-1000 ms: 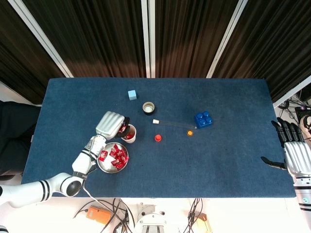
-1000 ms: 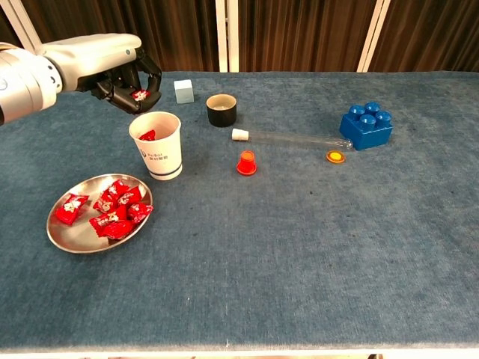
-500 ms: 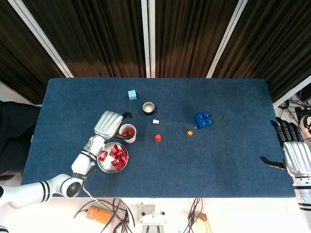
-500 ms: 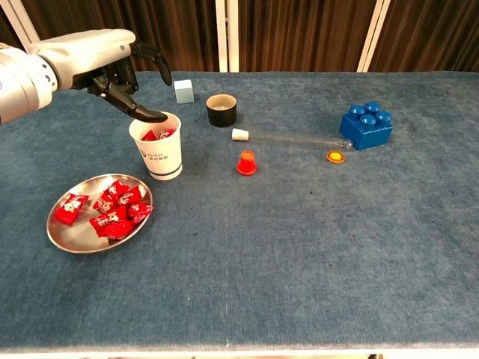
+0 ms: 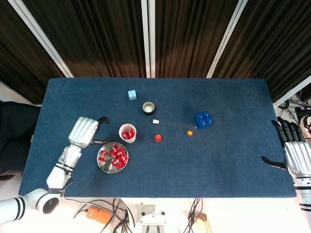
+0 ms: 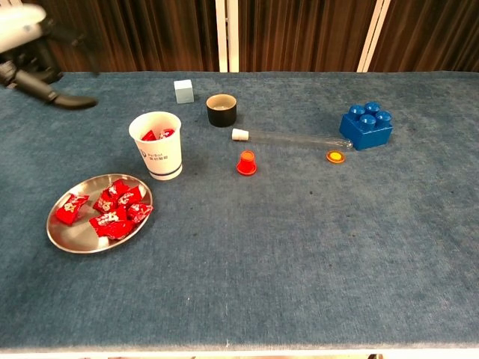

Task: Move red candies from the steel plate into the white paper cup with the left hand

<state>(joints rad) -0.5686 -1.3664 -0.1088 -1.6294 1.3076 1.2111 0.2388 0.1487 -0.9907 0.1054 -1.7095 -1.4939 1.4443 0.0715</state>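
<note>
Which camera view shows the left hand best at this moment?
The head view. There the whole left hand shows from above, fingers apart and holding nothing, left of the cup and above the plate. The chest view catches only part of it at the top left corner, cut by the frame edge.

- Your silver-shelled left hand (image 5: 85, 131): ribbed metallic back plate, black fingers (image 5: 103, 120). In the chest view only a white shell edge and several black fingers show.
- Your left arm (image 5: 59, 165): white segmented forearm with black bands between segments, and a round grey-black joint cap (image 5: 49, 204) near the elbow.
- Your silver-shelled right hand (image 5: 296, 155): same ribbed silver back, black fingers (image 5: 285, 130), black thumb; white wrist section with a small dark mark below.
</note>
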